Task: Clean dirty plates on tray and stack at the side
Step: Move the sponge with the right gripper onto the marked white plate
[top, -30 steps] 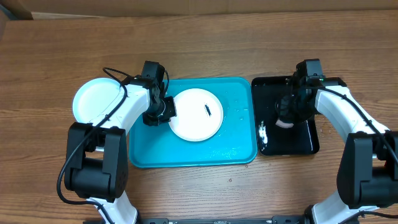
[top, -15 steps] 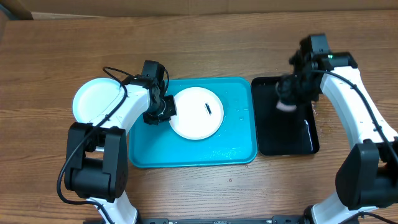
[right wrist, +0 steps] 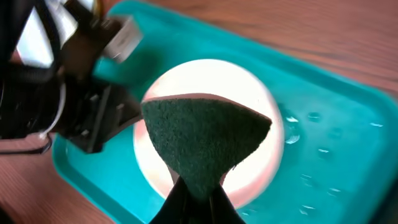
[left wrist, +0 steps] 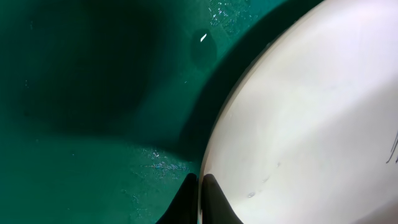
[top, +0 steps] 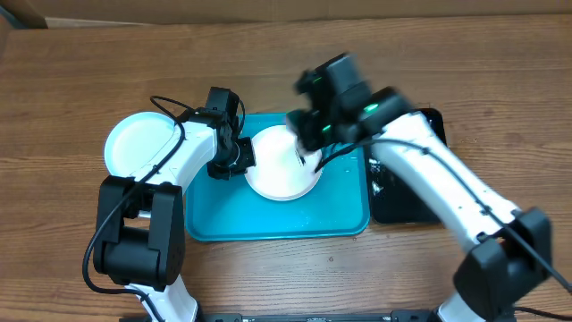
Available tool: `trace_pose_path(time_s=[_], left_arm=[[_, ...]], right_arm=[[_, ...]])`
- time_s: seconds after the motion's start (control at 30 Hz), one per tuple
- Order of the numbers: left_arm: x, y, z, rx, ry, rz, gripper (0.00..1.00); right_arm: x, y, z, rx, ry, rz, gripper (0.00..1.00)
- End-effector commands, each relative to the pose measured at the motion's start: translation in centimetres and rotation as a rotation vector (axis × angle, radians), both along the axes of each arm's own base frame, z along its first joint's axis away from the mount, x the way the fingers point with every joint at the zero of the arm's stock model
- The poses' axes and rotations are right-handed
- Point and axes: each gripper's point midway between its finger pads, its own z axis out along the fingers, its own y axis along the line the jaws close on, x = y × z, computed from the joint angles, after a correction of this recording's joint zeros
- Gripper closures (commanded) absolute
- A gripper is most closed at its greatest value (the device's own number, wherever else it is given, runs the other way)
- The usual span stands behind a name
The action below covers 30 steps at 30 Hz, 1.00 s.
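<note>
A white plate (top: 273, 174) lies in the middle of the turquoise tray (top: 232, 215). My left gripper (top: 241, 154) is shut on its left rim. In the left wrist view the gripper (left wrist: 200, 199) pinches that rim, with the plate (left wrist: 311, 124) to its right and a thin dark smear (left wrist: 393, 146) at the frame edge. My right gripper (top: 302, 134) hovers, blurred, over the plate's far right part. In the right wrist view it (right wrist: 196, 186) is shut on a dark green sponge (right wrist: 202, 137) above the plate (right wrist: 205, 78).
A pale round plate (top: 138, 143) sits on the wooden table left of the tray. A glossy black tray (top: 420, 197) lies right of the turquoise one, partly under my right arm. Water drops dot the turquoise tray (right wrist: 348, 155). The left arm (right wrist: 87, 118) reaches in along the plate's left side.
My right arm has lifted off the black tray and swung left, carrying the sponge over the white plate. The left gripper and the plate have not moved.
</note>
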Motion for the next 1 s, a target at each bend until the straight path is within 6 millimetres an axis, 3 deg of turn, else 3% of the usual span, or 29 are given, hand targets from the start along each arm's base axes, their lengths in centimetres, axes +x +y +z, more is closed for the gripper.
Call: trace_pose_path(time_s=[0.0,0.2,0.5,0.77,0.97], left_arm=[[-0.5,-0.2,-0.5,-0.001,0.02,-0.002,0.96],[-0.5,-0.2,-0.5,-0.001,0.021,-0.002,0.96],[-0.5,-0.2,-0.5,-0.001,0.021,-0.002,0.96],[-0.6,-0.2,-0.6,0.0,0.026,-0.002,0.96],[-0.6,-0.2,-0.6,0.001,0.028,-0.002,0.96]], right_arm=[[1.2,-0.2,-2.7,-0.174,-0.072,-0.067,0.96],[1.0,1.6,-7.4,-0.252,-0.05,-0.059,0.96],[1.9,0.5,-11.9,-0.36,-0.026,-0.108,0.96],[2.5,0.0,-12.5,-0.375,-0.043,-0.175,0.96],[2.6,0.0,-12.5,-0.372,-0.046,-0.176,0.86]])
